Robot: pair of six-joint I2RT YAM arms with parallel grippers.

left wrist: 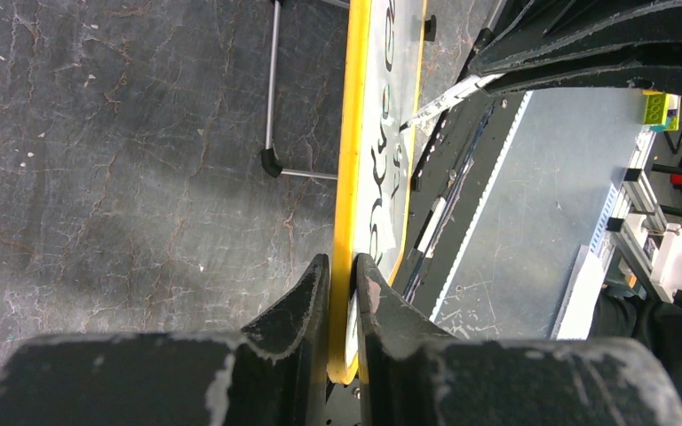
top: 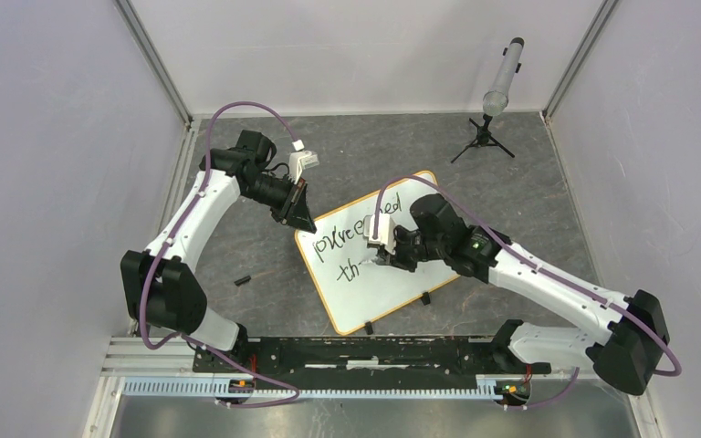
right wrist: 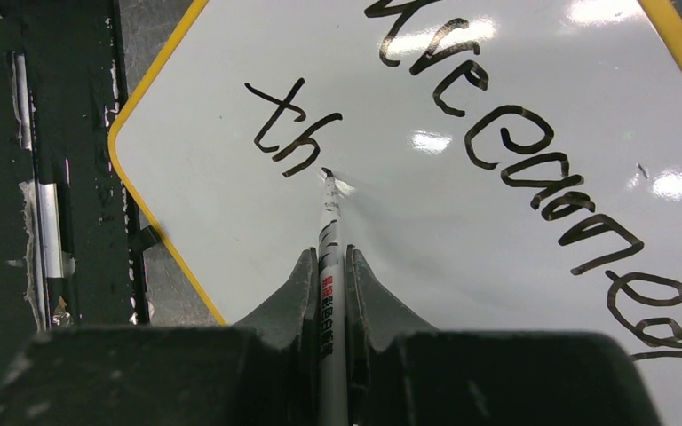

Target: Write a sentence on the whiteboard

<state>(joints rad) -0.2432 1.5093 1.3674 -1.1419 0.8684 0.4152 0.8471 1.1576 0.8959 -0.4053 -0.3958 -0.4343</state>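
The whiteboard lies tilted on the dark table, white with a yellow-orange frame. On it runs the sentence in black: a scrawled upper line and, below it, the letters "th". My left gripper is shut on the board's far-left corner, and its fingers pinch the yellow frame edge-on. My right gripper is shut on a white marker. The marker's black tip touches the board just right of the "h".
A small black cap lies on the table left of the board. A grey tube on a black tripod stands at the back right. The black mounting rail runs along the near edge, close to the board's two black clip feet.
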